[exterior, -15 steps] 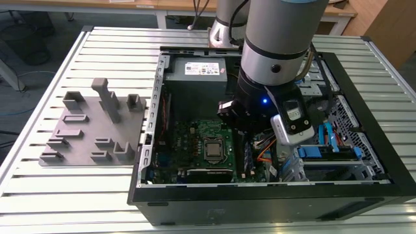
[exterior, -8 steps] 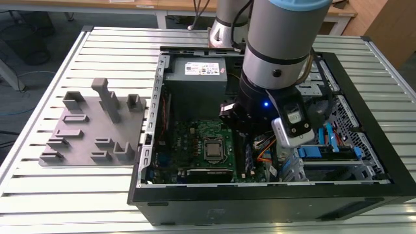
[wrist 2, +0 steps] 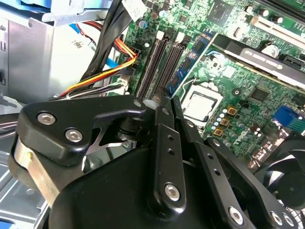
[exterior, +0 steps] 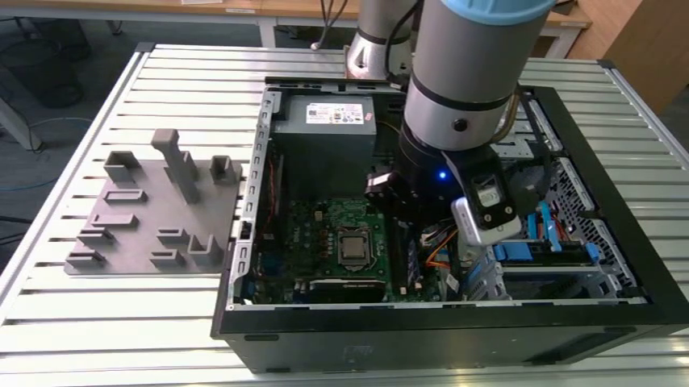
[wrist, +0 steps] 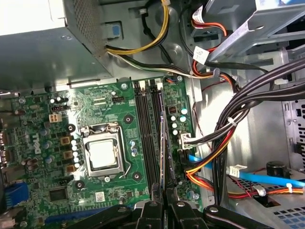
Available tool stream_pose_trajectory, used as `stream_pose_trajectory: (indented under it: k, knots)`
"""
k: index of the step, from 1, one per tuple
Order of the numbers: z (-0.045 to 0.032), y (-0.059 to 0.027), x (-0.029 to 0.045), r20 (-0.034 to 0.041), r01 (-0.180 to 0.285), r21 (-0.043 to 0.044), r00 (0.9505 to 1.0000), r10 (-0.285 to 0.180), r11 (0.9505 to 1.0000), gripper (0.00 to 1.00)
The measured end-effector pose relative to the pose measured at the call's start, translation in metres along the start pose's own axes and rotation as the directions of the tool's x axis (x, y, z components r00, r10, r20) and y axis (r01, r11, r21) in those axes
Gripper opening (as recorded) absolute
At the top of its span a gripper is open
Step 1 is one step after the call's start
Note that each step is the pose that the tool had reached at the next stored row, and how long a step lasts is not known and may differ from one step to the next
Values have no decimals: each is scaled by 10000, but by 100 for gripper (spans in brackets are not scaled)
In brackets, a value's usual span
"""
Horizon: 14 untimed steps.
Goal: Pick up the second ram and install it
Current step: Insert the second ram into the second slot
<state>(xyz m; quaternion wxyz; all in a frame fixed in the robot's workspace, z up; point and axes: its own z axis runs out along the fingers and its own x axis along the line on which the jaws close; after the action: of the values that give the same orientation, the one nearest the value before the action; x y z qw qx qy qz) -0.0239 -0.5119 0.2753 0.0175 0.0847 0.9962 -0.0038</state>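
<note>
My jaws are closed on the second ram at the tips of my gripper (wrist 2: 164,98), just above the slots on the motherboard (wrist: 109,102). Cables (wrist: 238,119) crowd one flank; the case wall (exterior: 248,201) rises beyond.

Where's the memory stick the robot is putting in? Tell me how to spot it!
Look inside the open computer case at the big green motherboard. Beside the shiny silver square chip run long black slots, and the second ram is held on edge over them, one end in the gripper. It is the thin blue strip; the slots are black.
</note>
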Motion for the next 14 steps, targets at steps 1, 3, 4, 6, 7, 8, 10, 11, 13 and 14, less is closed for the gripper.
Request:
stream_pose_trajectory:
  k: [1,3,4,6,7,8,10,11,13,14]
  knots:
    - [6,1,-1,0,-4,-1,10000,4,10000,14]
    - [16,5,-6,0,-10,1,10000,10,10000,14]
    - [21,8,-9,0,-15,2,10000,15,10000,14]
    - [35,15,-16,1,-26,0,10000,26,10000,14]
    - [41,20,-19,0,-29,1,10000,29,10000,14]
    - [48,26,-22,0,-32,-1,10000,32,10000,14]
    - [60,36,-27,0,-39,-1,10000,39,10000,14]
    - [66,41,-29,0,-43,-1,10000,43,10000,14]
    - [78,50,-34,0,-50,1,10000,50,10000,14]
    - [83,53,-36,0,-54,2,10000,54,10000,14]
